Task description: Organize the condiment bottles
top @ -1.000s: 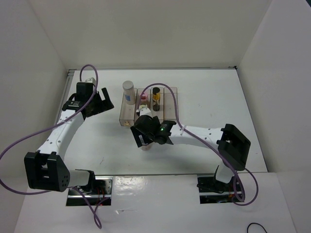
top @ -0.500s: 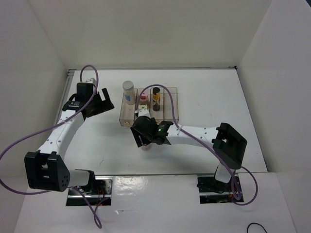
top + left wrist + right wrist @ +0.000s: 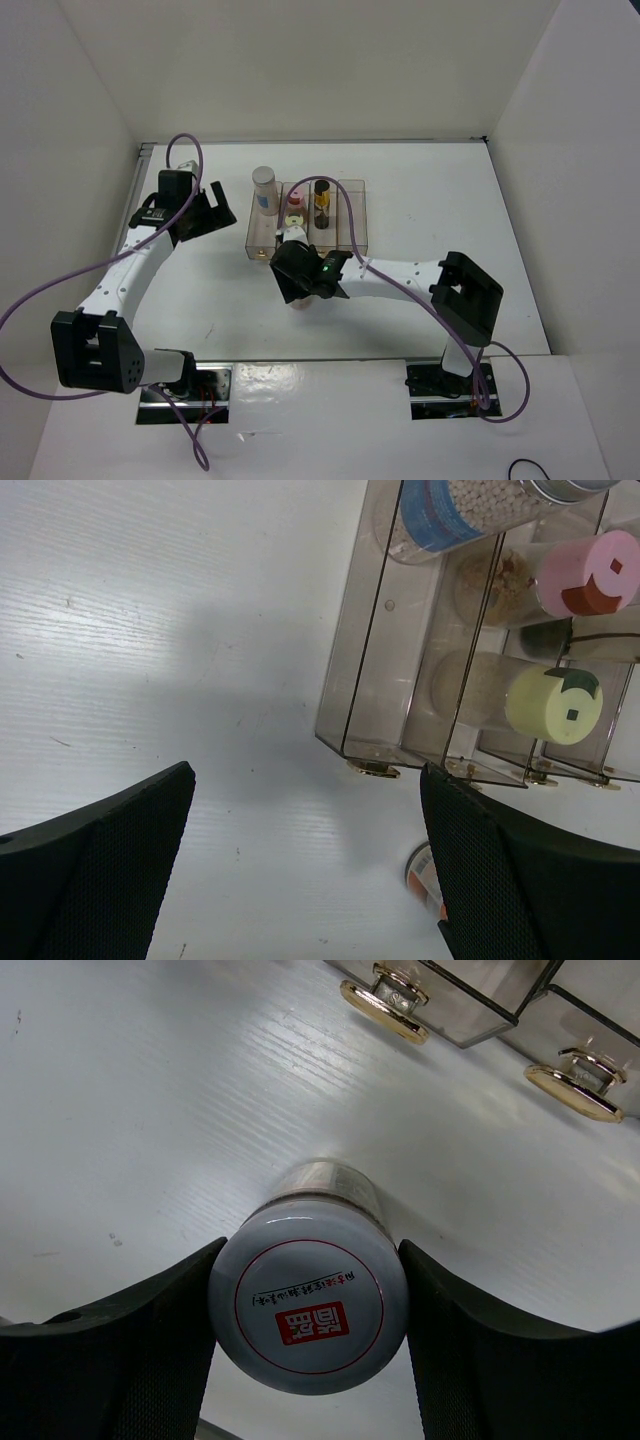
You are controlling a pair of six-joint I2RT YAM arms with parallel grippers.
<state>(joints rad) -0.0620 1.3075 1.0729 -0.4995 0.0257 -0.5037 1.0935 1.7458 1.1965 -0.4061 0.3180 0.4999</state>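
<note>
The left hand (image 3: 213, 208) is held wide at 9 o'clock of the rack (image 3: 385, 695). The tall white bottle (image 3: 264, 190) is lodged in the leftmost compartment, the pink-capped bottle (image 3: 296, 200) and yellow-capped bottle (image 3: 294, 220) in the next (yellow at pink's 6 o'clock), the dark bottle (image 3: 321, 200) in the third. At the rack's 6 o'clock, the squat jar (image 3: 308, 1315) is gripped on the surface (image 3: 440, 200) by the right hand (image 3: 310, 1260).

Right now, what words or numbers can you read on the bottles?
Squat jar lid, red square: white Chinese characters, too blurred to read.
Same lid, curved red line: too small to read.
Tall white bottle, blue label: no readable text.
</note>
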